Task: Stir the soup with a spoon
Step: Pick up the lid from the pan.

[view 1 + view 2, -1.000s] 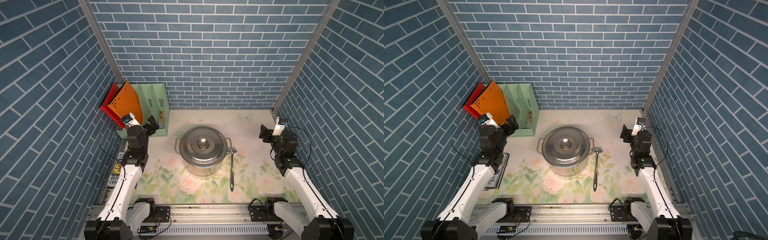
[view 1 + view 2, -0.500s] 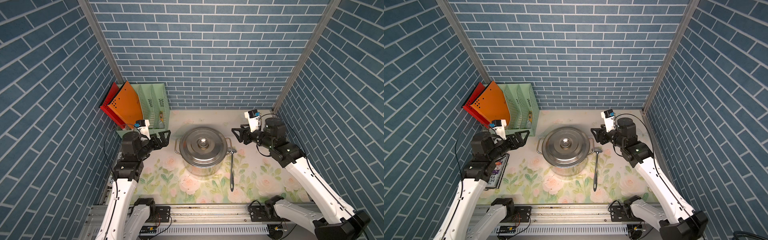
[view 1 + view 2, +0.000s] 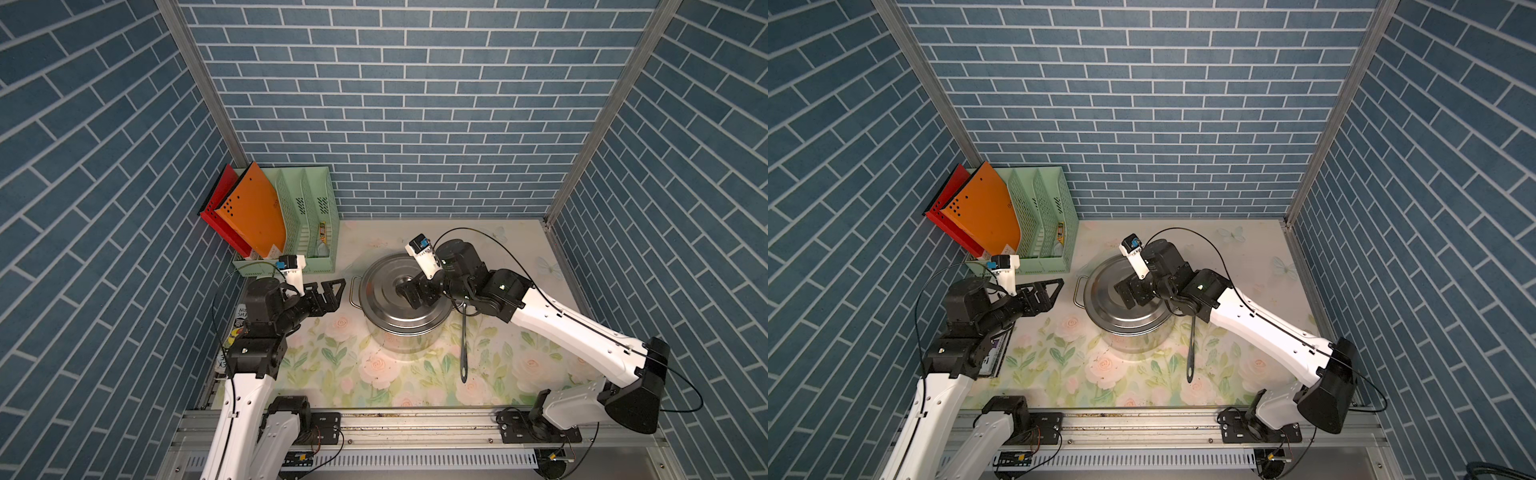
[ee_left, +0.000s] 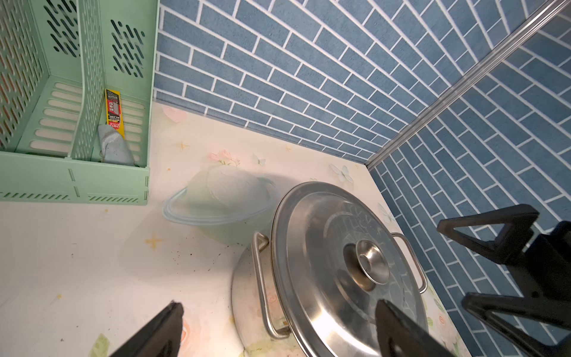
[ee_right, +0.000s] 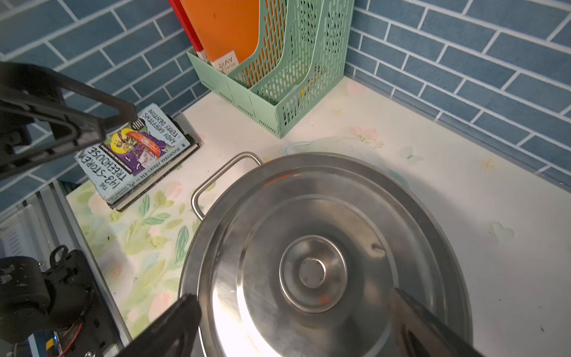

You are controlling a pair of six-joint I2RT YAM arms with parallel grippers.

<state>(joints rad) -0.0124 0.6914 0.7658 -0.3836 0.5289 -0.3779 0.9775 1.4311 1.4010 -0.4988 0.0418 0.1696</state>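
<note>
The spoon [image 3: 463, 341] lies on the worktop [image 3: 332, 374], handle toward the front edge, just right of the pot [image 3: 399, 338] at the middle. The lid [image 3: 382, 286] is on. The right gripper [image 3: 410, 293] hovers over the lid, released; the left gripper [image 3: 332, 293], released too, is left of the pot.

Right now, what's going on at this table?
The right gripper hovers over the knob of the lid, jaws open, holding nothing. The lid still covers the pot. The left gripper, also open and empty, hangs beside the pot. The spoon lies untouched on the mat, on the pot's other side.
</note>
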